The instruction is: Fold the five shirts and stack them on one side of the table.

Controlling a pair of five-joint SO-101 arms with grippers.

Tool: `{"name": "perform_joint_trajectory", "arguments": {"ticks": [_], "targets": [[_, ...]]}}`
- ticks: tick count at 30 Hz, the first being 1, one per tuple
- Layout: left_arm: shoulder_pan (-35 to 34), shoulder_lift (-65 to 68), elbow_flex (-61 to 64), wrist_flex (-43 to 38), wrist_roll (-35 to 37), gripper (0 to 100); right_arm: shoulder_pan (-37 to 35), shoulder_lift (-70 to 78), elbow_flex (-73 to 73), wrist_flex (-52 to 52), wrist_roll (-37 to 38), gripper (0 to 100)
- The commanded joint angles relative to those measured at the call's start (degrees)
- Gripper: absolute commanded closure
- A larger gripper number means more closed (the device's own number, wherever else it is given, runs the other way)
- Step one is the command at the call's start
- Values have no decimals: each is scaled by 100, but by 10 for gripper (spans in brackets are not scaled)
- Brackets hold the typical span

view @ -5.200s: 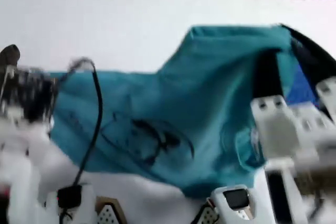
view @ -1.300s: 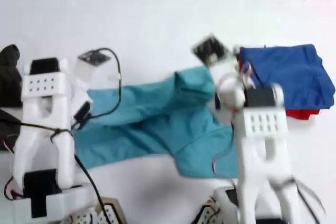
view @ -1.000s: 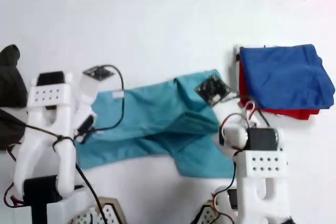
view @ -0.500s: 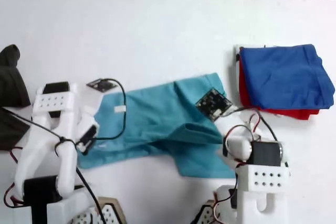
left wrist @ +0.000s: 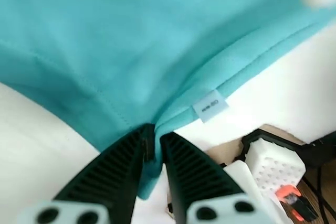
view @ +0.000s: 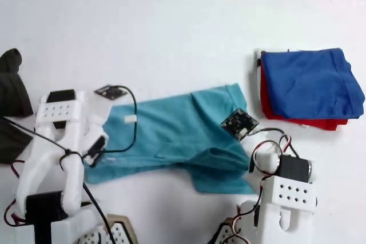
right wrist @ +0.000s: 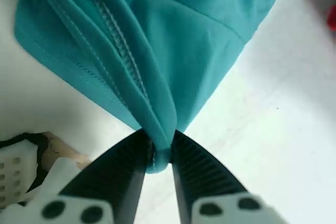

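Left fingers in the left wrist view: nearly shut, a thin gap only, with the hem edge of the teal shirt pinched between the tips. Shirt lies flat-ish on the white surface. Small white label sits on the hem just beside the grip point.

Right wrist view: right fingers just as close together, clamped on a bunched fold of the same shirt. A stitched seam runs down into the pinch.

High view gives the layout:
- Teal shirt is rumpled and partly doubled over, stretched between the two arms at the front middle of the surface.
- Left arm is at its left end, right arm at its near right corner.
- Finger gap can't be read from above.
- Folded blue shirt lies on top of a folded red shirt at the right side, near the teal one but apart from it.
- Dark cloth is at the left edge.
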Motion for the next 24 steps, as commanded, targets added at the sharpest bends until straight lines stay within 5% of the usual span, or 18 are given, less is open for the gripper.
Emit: {"name": "perform_joint_trajectory", "arguments": {"ticks": [1, 8, 17, 19, 21, 24], "targets": [[35, -185, -13, -44, -53, 961, 40, -92, -26, -66, 53, 974], [26, -229, -171, 185, -53, 811, -92, -110, -255, 22, 53, 784], [-18, -229, -2123, 1459, -229, 813, -1024, -57, -1732, 365, -818, 809], [-53, -202, -2457, 1451, -211, 841, -1191, -57, -1943, -40, -1292, 854], [-53, -176, -2545, 1240, 44, 970, -1341, -40, -1934, -664, -1741, 983], [-35, -167, -2273, 730, 352, 967, -1622, 215, -1820, -1464, -2004, 972]]}}
